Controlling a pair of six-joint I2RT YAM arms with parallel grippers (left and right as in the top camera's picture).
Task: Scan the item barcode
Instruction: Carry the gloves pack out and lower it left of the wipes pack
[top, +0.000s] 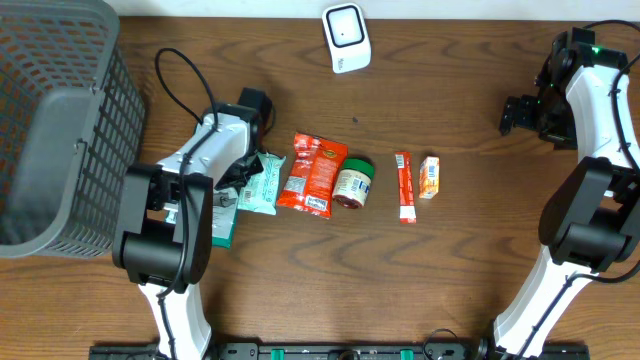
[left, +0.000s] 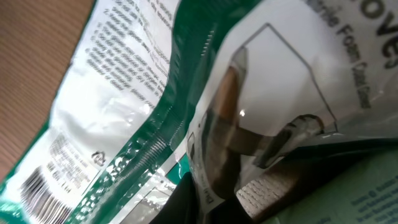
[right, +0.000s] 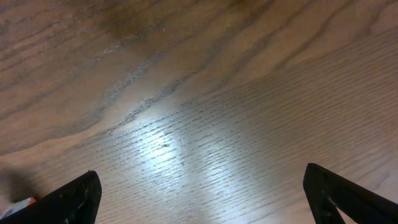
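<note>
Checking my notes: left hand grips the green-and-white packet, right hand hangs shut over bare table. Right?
No: the right hand is open, fingers wide apart in the right wrist view, over bare table. The left hand does grip the green-and-white packet.

Clamps left gripper (top: 238, 183) shut, angled downward; holds right gripper (right: 199, 200) fully spread, fingers (right: 71, 199) wide apart.

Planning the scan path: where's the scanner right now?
Overhead view: white scanner, centre, at the far edge of the table, beyond the red snack bag and jar.
</note>
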